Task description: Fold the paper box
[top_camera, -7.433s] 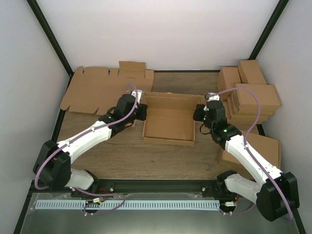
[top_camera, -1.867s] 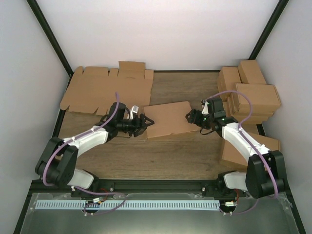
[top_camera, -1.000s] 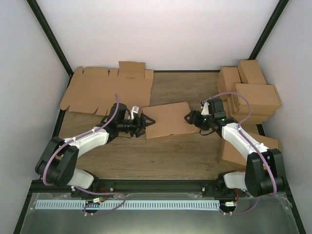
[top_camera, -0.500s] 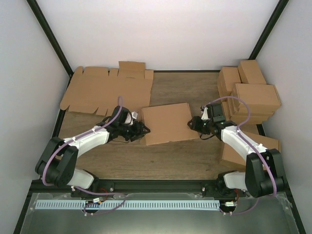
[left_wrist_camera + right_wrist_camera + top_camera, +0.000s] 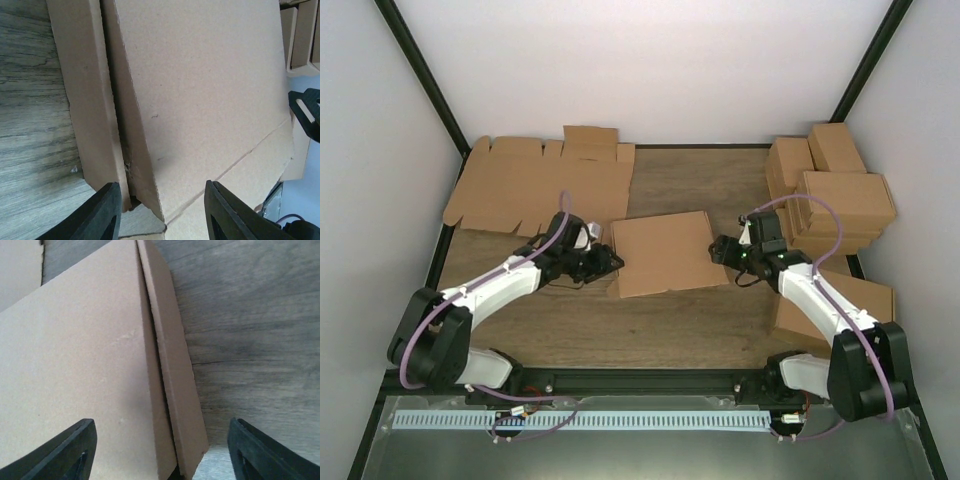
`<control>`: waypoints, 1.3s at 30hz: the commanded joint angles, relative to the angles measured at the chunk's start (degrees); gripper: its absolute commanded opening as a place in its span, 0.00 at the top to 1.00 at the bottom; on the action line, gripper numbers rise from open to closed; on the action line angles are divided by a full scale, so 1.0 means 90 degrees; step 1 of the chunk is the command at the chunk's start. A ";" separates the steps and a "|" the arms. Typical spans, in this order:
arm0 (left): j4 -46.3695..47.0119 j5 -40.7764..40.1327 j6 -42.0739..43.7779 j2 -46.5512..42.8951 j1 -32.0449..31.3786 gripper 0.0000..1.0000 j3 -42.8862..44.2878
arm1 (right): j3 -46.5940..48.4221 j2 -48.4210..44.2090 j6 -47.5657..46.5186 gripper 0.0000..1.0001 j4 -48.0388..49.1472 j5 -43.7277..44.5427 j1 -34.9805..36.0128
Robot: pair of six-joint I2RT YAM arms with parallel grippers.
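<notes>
The paper box [image 5: 668, 253] lies mid-table with its lid folded down over it. My left gripper [image 5: 611, 262] is at its left edge. In the left wrist view that gripper [image 5: 162, 215] stands open, with the lid's edge [image 5: 200, 90] and the side wall [image 5: 82, 100] between its fingers. My right gripper [image 5: 721, 250] is at the box's right edge. The right wrist view shows it [image 5: 167, 455] wide open, straddling the lid [image 5: 75, 365] and the right side wall [image 5: 175, 390], touching neither.
Flat die-cut cardboard sheets [image 5: 540, 185] lie at the back left. Several folded cartons [image 5: 830, 190] are stacked at the back right, and one more [image 5: 855, 300] sits by the right arm. Bare wooden table [image 5: 650, 320] lies in front of the box.
The lid has come down and the box now sits slightly askew on the table. My left gripper's fingers have opened at the left edge. The right gripper opened wide, then began to shut.
</notes>
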 commanded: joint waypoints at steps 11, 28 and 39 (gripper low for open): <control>0.0837 0.0030 0.0111 0.0690 -0.0027 0.77 -0.0502 | -0.0650 0.0553 0.0291 0.63 0.0832 -0.0526 0.0008; 0.0428 -0.0741 0.1081 0.0253 -0.0029 0.69 -0.0133 | -0.0797 -0.0191 0.0412 0.35 0.0599 -0.0158 0.0018; -0.0275 -0.1098 0.1002 -0.1125 -0.0716 0.28 -0.0802 | -0.0665 -0.0770 0.0237 0.16 0.0198 -0.0181 0.0021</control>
